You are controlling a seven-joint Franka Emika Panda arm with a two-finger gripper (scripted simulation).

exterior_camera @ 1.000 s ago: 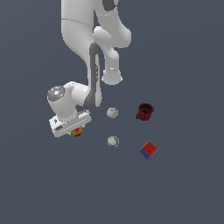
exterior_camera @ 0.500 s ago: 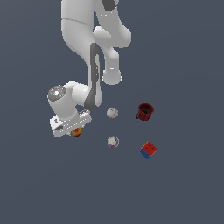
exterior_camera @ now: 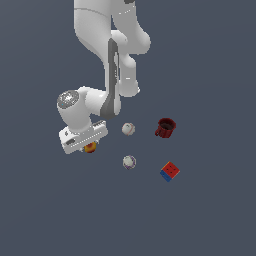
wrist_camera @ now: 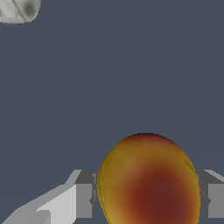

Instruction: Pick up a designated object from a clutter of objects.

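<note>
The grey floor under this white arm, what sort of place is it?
Likely a simulated test scene, not a real room: featureless grey ground, flat-shaded arm, and only scattered props like a mug and a cube.

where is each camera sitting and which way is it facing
Exterior view: high off the arm, looking steeply down on the floor; shows the white arm, the claw, the mug and the cube.
Wrist view: on the wrist, looking along the claw; its two fingers flank the fruit.
Shared: the yellow-orange fruit and likely one white ball.
</note>
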